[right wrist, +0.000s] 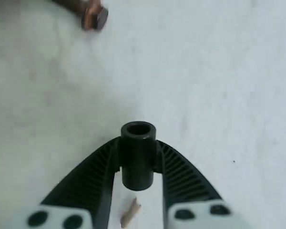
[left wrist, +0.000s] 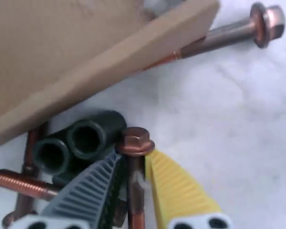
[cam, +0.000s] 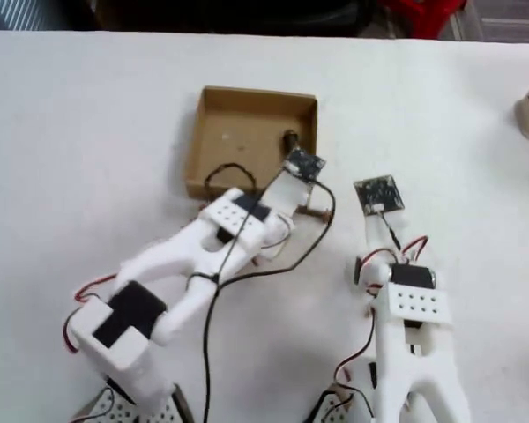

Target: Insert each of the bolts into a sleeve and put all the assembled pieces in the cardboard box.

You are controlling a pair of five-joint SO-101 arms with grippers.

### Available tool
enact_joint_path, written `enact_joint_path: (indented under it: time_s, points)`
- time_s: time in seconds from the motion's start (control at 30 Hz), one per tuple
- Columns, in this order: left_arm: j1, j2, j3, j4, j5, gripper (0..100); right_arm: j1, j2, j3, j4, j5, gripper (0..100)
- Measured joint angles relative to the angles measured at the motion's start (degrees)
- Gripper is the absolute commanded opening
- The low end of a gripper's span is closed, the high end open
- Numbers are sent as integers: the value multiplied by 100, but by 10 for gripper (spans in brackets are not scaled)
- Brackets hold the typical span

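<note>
The left fingers [left wrist: 174, 186], nearly together, pinch a copper bolt [left wrist: 135, 143] just under its head — the right fingers [right wrist: 93, 171] clamp a black sleeve [right wrist: 138, 157].

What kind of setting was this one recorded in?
Likely a robotics lab or workshop bench: two small arms at a white table, a cardboard box, and copper bolts and black sleeves lying beside it.

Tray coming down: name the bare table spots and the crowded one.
Bare: table left of the cardboard box, and right of the right gripper. Crowded: outside the box's wall, where bolts and sleeves pile by the left gripper.
</note>
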Motion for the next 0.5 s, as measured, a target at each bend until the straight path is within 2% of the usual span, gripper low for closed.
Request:
enact_joint_path:
  time_s: [0.1, 0.17, 0.33, 0.5]
  points:
    - [-26, -246, 466, -571, -158, 20, -97, 0, 114, -659, -1011, 17]
    - [-26, -378, 686, -818, -193, 20, -167, 0, 237, -1187, -1415, 17]
    - [-62, -527, 905, -1081, -202, 20, -475, 0, 475, -2444, -1609, 17]
    - [-62, -527, 914, -1081, -202, 20, -484, 9, 501, -3701, -1626, 17]
